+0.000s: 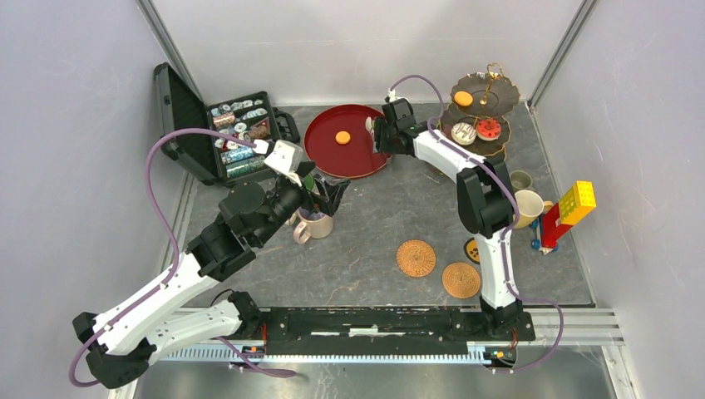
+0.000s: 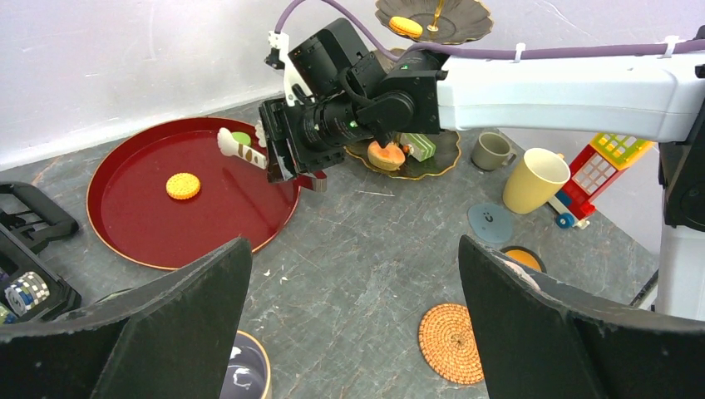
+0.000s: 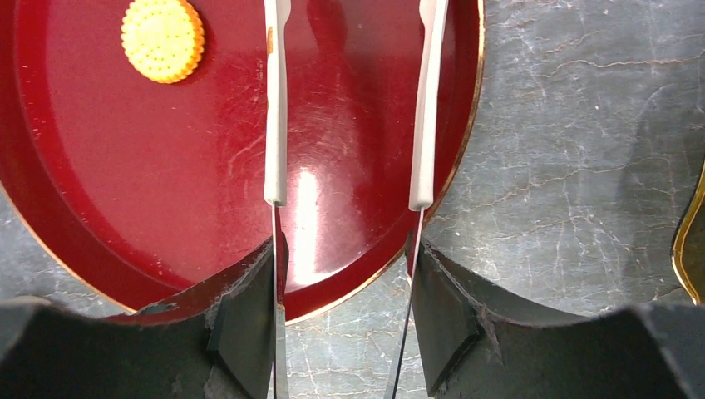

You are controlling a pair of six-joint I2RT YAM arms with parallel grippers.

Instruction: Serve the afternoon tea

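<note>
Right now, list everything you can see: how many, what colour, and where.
round tray: one, red, back centre
biscuit: one, orange, on the tray
tiered stand: one, dark with gold handle, back right
toy cakes: five visible, orange, white, red, pink, green, on the stand
beige mug: one, beneath the left gripper
yellow mug: one, right side
grey mug: one, small, beside the yellow mug
woven coasters: two, tan, front right of centre
block toy: one, red, yellow, blue, right edge
case: one, black, open, back left
tongs: one pair, pale, held over the tray
left gripper: one, black, open
right gripper: one, black, part open, holding the tongs
</note>
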